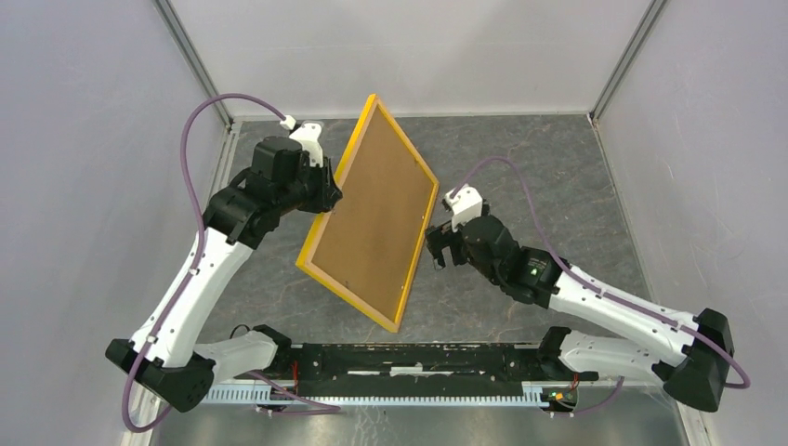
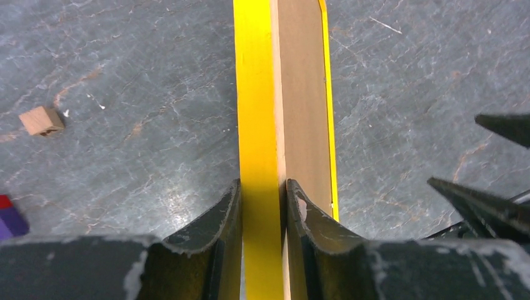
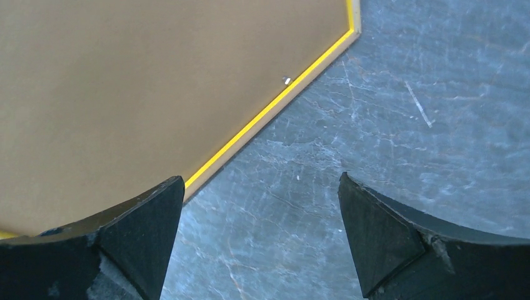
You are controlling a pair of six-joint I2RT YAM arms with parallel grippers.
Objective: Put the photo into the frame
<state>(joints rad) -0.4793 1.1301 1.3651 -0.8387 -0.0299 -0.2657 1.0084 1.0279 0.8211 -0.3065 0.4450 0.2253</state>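
The frame (image 1: pixel 353 297), yellow-edged wood, is tilted up off the table with its back toward the camera; a brown backing board (image 1: pixel 372 218) fills it. My left gripper (image 1: pixel 330 190) is shut on the frame's left edge; in the left wrist view the jaws (image 2: pixel 262 194) clamp the yellow rim (image 2: pixel 256 125) beside the board (image 2: pixel 303 94). My right gripper (image 1: pixel 435 243) is open and empty just off the frame's right edge; in the right wrist view (image 3: pixel 261 187) its left finger (image 3: pixel 140 219) overlaps the board (image 3: pixel 125 94) and rim (image 3: pixel 269 109). The photo is not in view.
A small wooden block (image 2: pixel 41 120) and a purple and red object (image 2: pixel 9 219) lie on the grey table to the left. The right gripper's fingers (image 2: pixel 494 206) show at the left wrist view's right edge. Walls enclose the table on three sides.
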